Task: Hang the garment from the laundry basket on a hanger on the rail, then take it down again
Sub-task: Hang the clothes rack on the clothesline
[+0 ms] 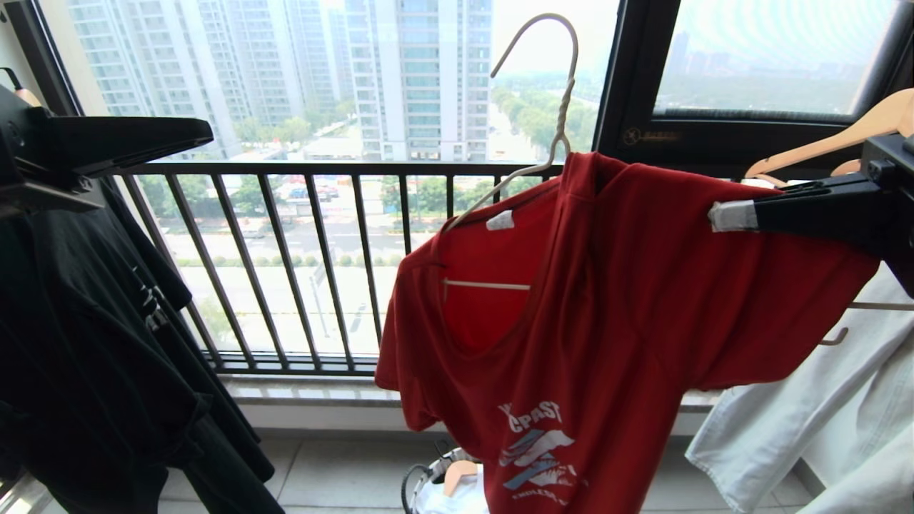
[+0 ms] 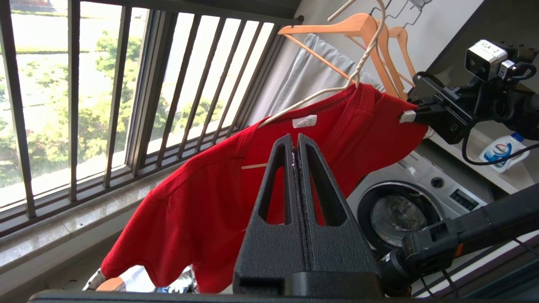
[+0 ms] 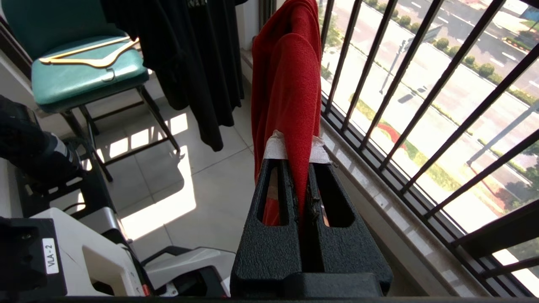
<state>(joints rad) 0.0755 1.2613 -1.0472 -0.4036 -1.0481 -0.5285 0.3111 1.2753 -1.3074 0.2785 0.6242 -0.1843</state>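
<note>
1. Two claws in play: the right claw (image 1: 721, 215) comes in from the right at shoulder height and is clamped on the red T-shirt (image 1: 614, 314), red cloth pinched between its taped tips
2. Left claw (image 2: 297, 145) hangs off to the left, well apart from the shirt, its fingers pressed together on nothing
3. Shirt is up in the air in front of the balcony railing (image 1: 285, 264), one shoulder pulled out sideways by the right claw, chest print hanging low
4. White wire hanger (image 1: 550, 135) sits inside the neck opening, its bar visible through the collar, its hook standing free above with nothing round it
5. Laundry basket (image 1: 421, 482) peeks out on the floor right under the shirt's hem
6. Black T-shirt (image 1: 107, 343) hangs far left, pale trousers (image 1: 821, 421) on wooden hangers (image 1: 842, 132) far right
</note>
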